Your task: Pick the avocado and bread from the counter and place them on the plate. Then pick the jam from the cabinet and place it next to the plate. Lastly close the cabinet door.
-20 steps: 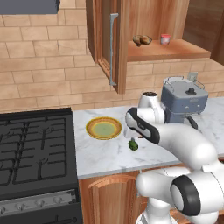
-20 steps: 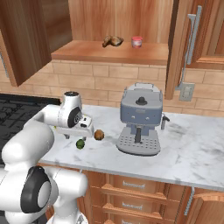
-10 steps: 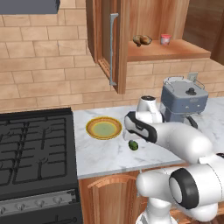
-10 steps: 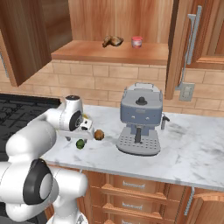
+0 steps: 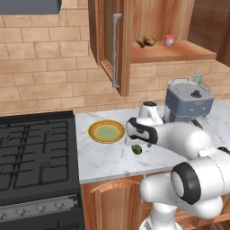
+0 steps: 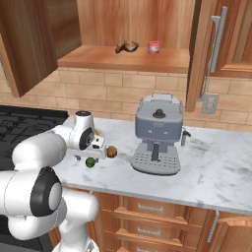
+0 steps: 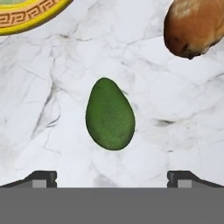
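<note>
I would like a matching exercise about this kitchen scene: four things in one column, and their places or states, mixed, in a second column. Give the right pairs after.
Things:
1. avocado
2. jam
3. plate
4. tool

Places or states:
A. on the shelf of the open cabinet
B. open, above the counter
C. on the marble between the stove and the coffee machine, with no food on it
D. lying on the marble below the open fingers, beside the bread

Pairs: 1-D, 2-A, 3-C, 4-B
</note>
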You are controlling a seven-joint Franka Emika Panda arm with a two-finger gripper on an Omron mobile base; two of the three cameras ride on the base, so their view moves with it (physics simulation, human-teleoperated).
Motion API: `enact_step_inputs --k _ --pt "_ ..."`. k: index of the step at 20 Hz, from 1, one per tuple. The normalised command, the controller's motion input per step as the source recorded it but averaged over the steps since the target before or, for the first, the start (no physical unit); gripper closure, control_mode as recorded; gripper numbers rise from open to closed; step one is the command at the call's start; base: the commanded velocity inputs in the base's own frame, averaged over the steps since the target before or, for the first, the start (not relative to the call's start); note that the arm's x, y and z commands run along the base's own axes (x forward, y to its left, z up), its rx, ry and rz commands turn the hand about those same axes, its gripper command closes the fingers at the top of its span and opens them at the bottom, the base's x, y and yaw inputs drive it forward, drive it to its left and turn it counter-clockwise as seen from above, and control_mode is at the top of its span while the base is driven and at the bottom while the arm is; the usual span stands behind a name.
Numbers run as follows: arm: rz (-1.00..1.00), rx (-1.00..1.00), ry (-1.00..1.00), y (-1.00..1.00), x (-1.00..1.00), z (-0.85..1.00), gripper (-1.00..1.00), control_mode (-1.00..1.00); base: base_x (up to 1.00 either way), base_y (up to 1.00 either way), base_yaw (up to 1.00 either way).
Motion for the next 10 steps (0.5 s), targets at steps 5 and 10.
enact_step_inputs --k 5,10 --pt "0.00 0.00 0.02 0.04 0.19 -0.17 -1.00 -1.00 0.00 0.00 0.00" --pt "0.00 0.00 0.05 0.02 0.18 -0.19 -1.00 -1.00 0.00 0.00 0.00"
